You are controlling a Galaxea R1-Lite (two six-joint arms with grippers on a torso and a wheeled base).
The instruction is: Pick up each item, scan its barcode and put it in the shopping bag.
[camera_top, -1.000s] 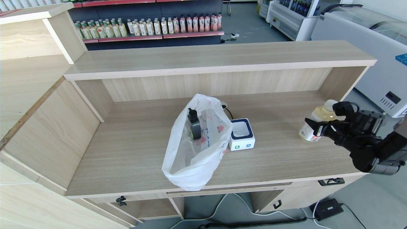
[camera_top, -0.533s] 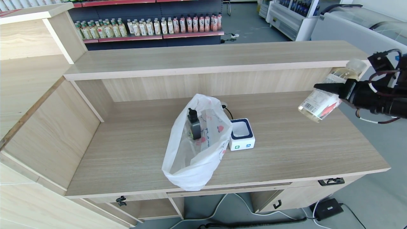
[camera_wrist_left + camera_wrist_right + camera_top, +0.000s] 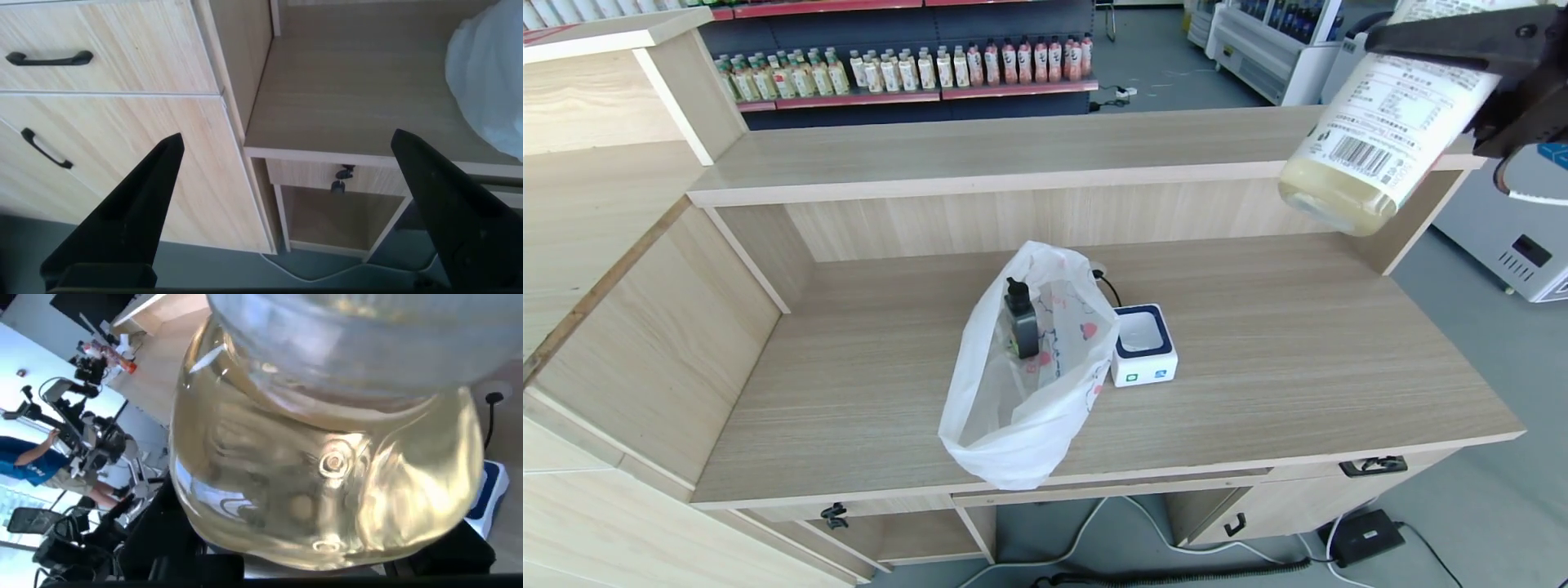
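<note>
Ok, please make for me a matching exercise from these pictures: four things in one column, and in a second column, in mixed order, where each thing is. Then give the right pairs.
Things
1. bottle of pale yellow liquid
2. black bottle
3. barcode scanner
4. shopping bag

Places
A. on the counter, mouth open
B. in the air, tilted, clear of the counter
C. inside the white bag
D. on the counter, just to the right of the bag

Pairs: 1-B, 2-C, 3-D, 4-A
</note>
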